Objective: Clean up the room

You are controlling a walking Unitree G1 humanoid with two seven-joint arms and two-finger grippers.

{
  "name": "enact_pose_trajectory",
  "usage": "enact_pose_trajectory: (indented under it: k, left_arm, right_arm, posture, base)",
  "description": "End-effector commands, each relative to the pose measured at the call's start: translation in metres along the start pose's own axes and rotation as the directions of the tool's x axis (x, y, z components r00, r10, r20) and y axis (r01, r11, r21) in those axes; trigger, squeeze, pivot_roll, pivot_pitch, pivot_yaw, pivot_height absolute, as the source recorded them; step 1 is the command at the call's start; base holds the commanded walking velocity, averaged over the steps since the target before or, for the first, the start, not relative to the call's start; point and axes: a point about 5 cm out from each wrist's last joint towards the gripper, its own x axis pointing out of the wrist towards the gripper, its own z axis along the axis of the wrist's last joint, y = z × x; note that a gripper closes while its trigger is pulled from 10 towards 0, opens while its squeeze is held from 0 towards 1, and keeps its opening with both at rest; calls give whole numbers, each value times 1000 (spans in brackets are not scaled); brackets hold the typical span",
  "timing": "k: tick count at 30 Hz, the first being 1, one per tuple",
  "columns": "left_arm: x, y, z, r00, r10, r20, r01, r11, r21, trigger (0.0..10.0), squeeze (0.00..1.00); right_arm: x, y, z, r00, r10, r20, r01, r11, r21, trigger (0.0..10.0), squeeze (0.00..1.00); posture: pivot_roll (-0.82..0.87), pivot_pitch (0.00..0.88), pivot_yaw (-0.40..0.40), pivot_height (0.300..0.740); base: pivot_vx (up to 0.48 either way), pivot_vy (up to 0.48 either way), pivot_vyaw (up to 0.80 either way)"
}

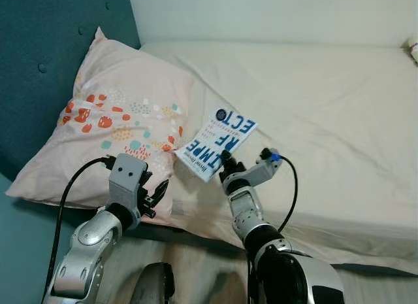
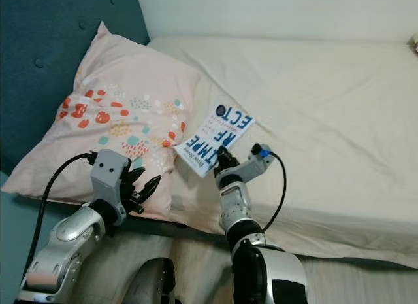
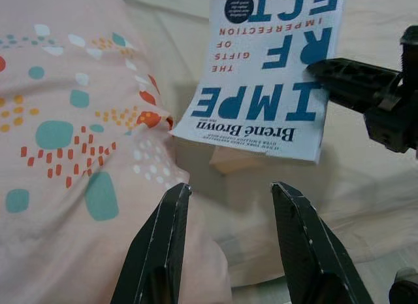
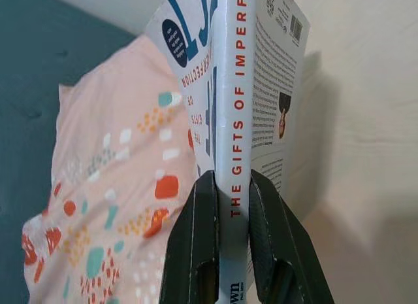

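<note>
A white book [image 1: 219, 142] with blue title letters hangs just above the cream bed sheet [image 1: 326, 101], beside the pillow. My right gripper [image 1: 228, 161] is shut on its spine edge; in the right wrist view both black fingers [image 4: 196, 238] clamp the book [image 4: 228, 108]. My left gripper [image 1: 155, 196] stands open over the front corner of the pink patterned pillow [image 1: 111, 127], with nothing between its fingers [image 3: 160, 245]. From the left wrist the book [image 3: 268, 75] shows ahead, lifted off the sheet.
A teal padded headboard [image 1: 46, 49] rises at the left behind the pillow. The white wall [image 1: 274, 16] runs along the bed's far side. The mattress front edge [image 1: 366, 252] lies close to my body.
</note>
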Motion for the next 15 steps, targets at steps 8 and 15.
enact_pose_trajectory:
  k: [8,15]
  left_arm:
    - [-1,-3,-6,999,-7,-43,4,998,-65,10000,0]
    - [0,-8,-7,999,-20,-45,17,998,-64,10000,0]
  right_arm:
    - [-25,27,-72,988,56,-145,-35,988,148,10000,0]
    - [-28,16,-72,988,23,-154,-6,993,114,10000,0]
  posture:
    - [172,212,5,609]
    - [177,218,7,609]
  base:
    - [0,0,0]
    - [0,0,0]
